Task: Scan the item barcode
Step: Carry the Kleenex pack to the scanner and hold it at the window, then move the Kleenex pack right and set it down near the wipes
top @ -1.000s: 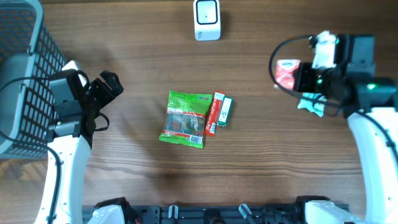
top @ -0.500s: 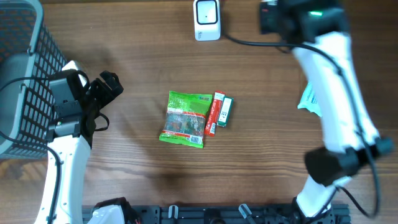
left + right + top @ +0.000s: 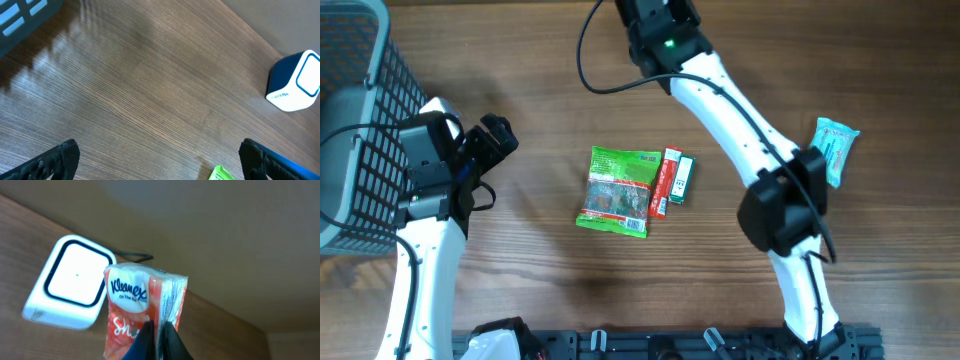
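A red and white Kleenex tissue pack (image 3: 131, 311) hangs upright in my right gripper (image 3: 159, 341), which is shut on its lower edge. Just behind and left of the pack stands the white barcode scanner (image 3: 70, 287), its dark-framed window facing up. From overhead, my right arm (image 3: 720, 90) reaches to the table's back middle and covers both the scanner and the pack. The scanner (image 3: 295, 82) also shows at the right of the left wrist view. My left gripper (image 3: 495, 135) hovers open at the left, nothing between its fingers (image 3: 55, 160).
A green snack packet (image 3: 618, 190), a red box (image 3: 665, 182) and a small green box (image 3: 682, 178) lie together mid-table. A teal packet (image 3: 833, 148) lies at the right. A dark wire basket (image 3: 350, 120) stands at the far left.
My right arm has swung from the right side to the back middle, carrying the tissue pack over the scanner. The teal packet has come fully into view. The left arm has not moved.
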### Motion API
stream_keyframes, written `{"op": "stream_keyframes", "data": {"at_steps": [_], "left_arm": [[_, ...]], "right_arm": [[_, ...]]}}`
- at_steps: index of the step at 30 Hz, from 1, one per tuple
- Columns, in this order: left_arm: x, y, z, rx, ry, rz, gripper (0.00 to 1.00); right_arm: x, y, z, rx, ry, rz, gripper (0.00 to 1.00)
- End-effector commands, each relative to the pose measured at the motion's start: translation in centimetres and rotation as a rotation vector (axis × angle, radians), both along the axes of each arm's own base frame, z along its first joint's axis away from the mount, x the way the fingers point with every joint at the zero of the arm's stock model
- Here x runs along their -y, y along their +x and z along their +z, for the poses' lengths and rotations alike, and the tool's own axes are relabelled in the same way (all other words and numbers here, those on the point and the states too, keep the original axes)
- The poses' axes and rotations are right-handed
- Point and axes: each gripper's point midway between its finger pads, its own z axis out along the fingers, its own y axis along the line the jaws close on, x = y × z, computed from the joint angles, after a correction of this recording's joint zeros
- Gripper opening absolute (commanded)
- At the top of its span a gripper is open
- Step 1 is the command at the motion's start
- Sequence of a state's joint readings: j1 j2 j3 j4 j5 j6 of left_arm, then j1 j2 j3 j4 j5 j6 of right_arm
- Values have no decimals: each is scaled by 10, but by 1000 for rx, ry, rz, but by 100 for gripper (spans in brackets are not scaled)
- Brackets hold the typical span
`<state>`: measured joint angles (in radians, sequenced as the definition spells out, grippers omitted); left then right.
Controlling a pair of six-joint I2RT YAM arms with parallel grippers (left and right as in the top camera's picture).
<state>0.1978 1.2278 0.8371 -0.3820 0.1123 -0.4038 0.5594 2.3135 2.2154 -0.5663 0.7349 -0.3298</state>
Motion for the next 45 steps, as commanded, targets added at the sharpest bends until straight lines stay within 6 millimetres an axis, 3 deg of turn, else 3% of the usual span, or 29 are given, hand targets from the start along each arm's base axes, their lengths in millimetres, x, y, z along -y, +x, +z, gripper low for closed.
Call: {"op": "stream_keyframes", "data": {"at_steps": [1, 7, 12, 15, 20, 26, 29, 31, 35, 40, 43, 45], "left_arm": [[-3, 2, 2, 4, 19, 0, 100], [-3, 2, 2, 4, 19, 0, 100], [-3, 2, 2, 4, 19, 0, 100], [-3, 2, 2, 4, 19, 0, 100], [-3, 2, 2, 4, 18, 0, 100], [-3, 2, 2, 4, 19, 0, 100], [-3, 2, 2, 4, 19, 0, 100], [-3, 2, 2, 4, 19, 0, 100], [-3, 2, 2, 4, 19, 0, 100], [-3, 2, 2, 4, 19, 0, 100], [-3, 2, 2, 4, 19, 0, 100], [-3, 2, 2, 4, 19, 0, 100]], "right_arm": [[1, 22, -35, -31, -237, 51, 4], [-10, 49, -65, 4, -460, 122, 4], [-19, 55, -92, -17, -461, 178, 4], [-24, 56, -98, -23, -447, 212, 4], [-26, 61, -75, 46, -423, 200, 4], [-17, 50, -10, 96, -386, 170, 4], [-5, 30, 30, 90, -325, 144, 4], [9, 5, 56, 51, -257, 112, 4], [36, -50, 74, -87, -110, 68, 4], [72, -141, 50, -459, 195, 20, 4], [109, -175, 33, -630, 298, -124, 4], [134, -185, 21, -693, 335, -242, 4]]}}
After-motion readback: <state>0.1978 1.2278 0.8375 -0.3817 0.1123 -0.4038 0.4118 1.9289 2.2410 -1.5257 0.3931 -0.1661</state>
